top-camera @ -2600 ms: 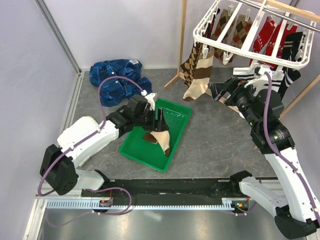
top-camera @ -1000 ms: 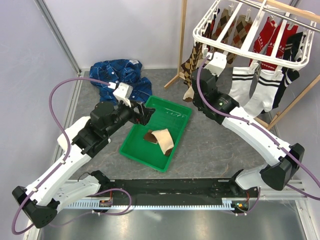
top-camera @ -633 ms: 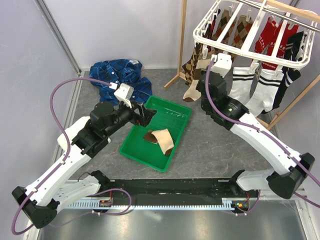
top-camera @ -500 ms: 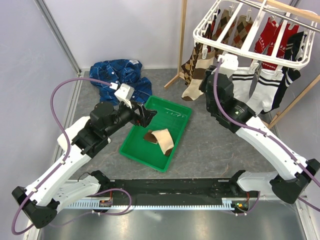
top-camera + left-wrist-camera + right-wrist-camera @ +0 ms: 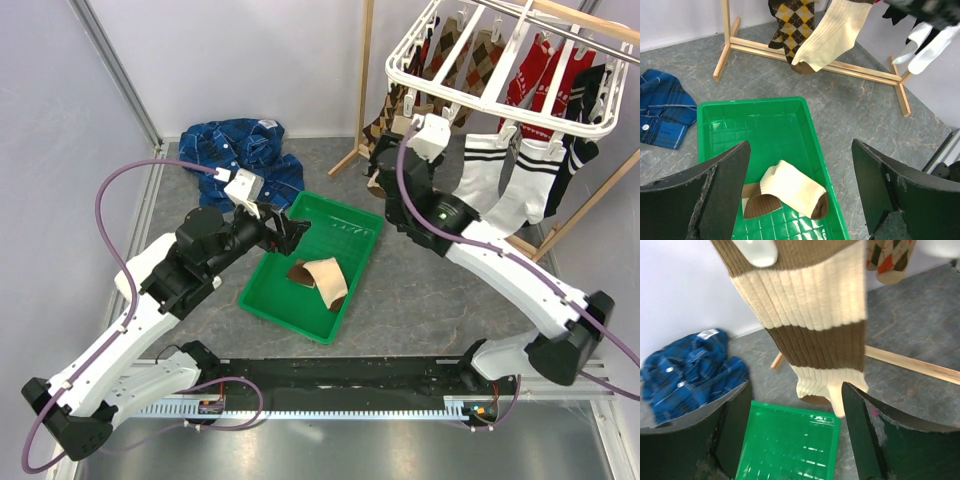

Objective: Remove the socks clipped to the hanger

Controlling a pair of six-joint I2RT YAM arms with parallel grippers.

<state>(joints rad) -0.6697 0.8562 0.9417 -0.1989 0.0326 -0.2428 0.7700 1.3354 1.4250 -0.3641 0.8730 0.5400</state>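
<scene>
The white grid hanger [image 5: 430, 62] hangs at the upper right with socks clipped under it: brown argyle [image 5: 482, 55], red [image 5: 535, 70], black [image 5: 590, 92] and white with black stripes [image 5: 490, 175]. In the right wrist view a tan-and-brown striped sock [image 5: 810, 315] hangs from a white clip [image 5: 757, 250]. Its toe dangles just beyond my right gripper [image 5: 795, 387], between the lines of the fingers; the jaws stand wide apart, open. My left gripper [image 5: 800, 145] hovers open over the green bin [image 5: 755, 125], where one tan-and-brown sock [image 5: 790, 190] lies.
A crumpled blue plaid shirt [image 5: 235, 150] lies at the back left of the table. The wooden pole stand [image 5: 365, 70] rises behind the bin, and its foot rails [image 5: 860, 70] run along the table under the hanger. A grey wall [image 5: 60, 150] closes the left side.
My right gripper has gone from fully open to slightly narrower and swung back left to the striped sock, which stays clipped. The left arm has risen.
</scene>
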